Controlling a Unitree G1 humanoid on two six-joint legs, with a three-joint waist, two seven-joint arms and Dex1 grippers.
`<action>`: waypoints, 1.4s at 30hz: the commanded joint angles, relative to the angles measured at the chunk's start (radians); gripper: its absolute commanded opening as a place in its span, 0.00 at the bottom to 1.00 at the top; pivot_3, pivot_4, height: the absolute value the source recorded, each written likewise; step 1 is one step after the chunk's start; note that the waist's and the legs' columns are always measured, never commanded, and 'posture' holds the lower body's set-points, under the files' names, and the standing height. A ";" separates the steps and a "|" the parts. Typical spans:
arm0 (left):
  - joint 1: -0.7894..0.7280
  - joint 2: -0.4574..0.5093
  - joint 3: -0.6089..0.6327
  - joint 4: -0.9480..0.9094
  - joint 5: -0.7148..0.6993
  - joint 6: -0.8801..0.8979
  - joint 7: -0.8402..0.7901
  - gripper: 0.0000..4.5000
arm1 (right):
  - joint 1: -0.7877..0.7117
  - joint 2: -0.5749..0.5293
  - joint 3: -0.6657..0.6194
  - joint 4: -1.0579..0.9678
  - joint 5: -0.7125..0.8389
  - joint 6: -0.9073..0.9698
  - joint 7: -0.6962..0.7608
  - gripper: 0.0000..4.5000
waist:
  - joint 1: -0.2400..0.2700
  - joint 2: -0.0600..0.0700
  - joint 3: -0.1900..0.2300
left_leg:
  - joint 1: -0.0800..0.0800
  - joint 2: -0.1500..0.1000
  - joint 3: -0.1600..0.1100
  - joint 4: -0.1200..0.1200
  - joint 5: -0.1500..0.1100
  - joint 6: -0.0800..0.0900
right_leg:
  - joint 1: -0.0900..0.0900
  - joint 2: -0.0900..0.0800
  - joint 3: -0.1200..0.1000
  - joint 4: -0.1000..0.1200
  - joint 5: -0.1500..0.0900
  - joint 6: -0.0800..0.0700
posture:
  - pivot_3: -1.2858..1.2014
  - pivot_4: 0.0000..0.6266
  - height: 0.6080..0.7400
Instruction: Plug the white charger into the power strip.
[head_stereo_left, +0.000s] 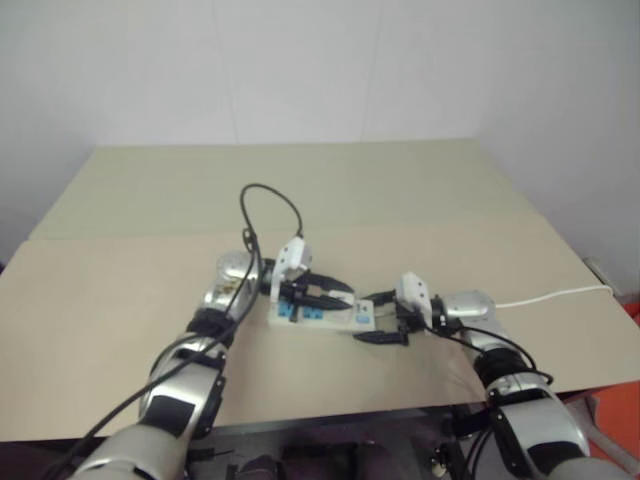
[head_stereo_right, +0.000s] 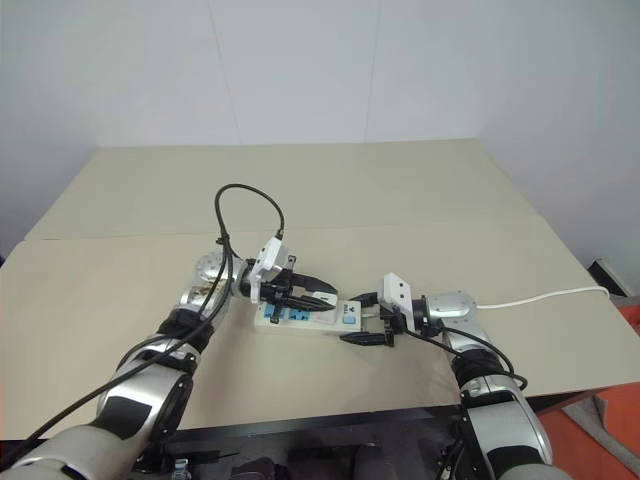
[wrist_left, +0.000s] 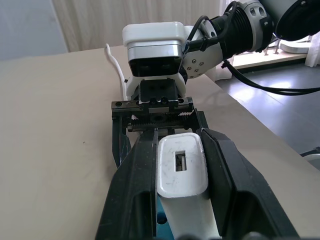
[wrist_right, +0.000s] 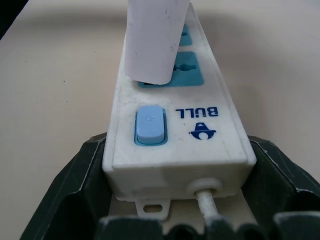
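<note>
At the frame's centre the left gripper (wrist_left: 172, 200) is clamped on the white charger (wrist_left: 181, 167), its base meeting a blue socket of the power strip (wrist_right: 175, 132) – braced at its switch end between the right gripper's (wrist_right: 175, 220) fingers – though full seating looks unconfirmed.

a: what sort of room am i driving in?
b: looks to me like a bare test room or lab. i see a plain beige surface (head_stereo_left: 120, 290) pushed against blank white walls (head_stereo_left: 300, 70).
a: anything homely?
b: i see a pale curtain (wrist_left: 100, 22), grey floor (wrist_left: 280, 100) and an orange patch (head_stereo_right: 600, 440).
</note>
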 joint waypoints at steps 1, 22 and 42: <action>0.033 0.020 -0.028 0.021 0.059 -0.024 0.018 0.23 | 0.025 -0.002 0.024 0.004 -0.030 -0.007 -0.001 0.76 | 0.000 0.000 0.000 | 0.000 0.000 0.000 0.000 0.000 0.000 | 0.000 0.000 0.000 0.000 0.000 0.000 | 0.52 0.24 1.00; 0.078 0.062 -0.108 0.100 0.158 -0.153 0.100 0.23 | 0.026 -0.008 0.030 0.007 -0.034 -0.012 -0.004 0.76 | 0.010 -0.001 -0.013 | 0.021 0.000 0.000 -0.011 0.000 0.000 | 0.019 -0.001 0.001 -0.005 0.000 0.000 | 0.52 0.24 1.00; 0.089 0.058 -0.107 0.096 0.131 -0.174 0.104 0.31 | 0.021 -0.009 0.036 0.011 -0.037 -0.013 -0.013 0.76 | 0.012 -0.002 -0.022 | 0.024 0.001 0.000 -0.014 0.000 0.000 | 0.020 -0.001 0.002 -0.006 -0.002 -0.002 | 0.52 0.24 1.00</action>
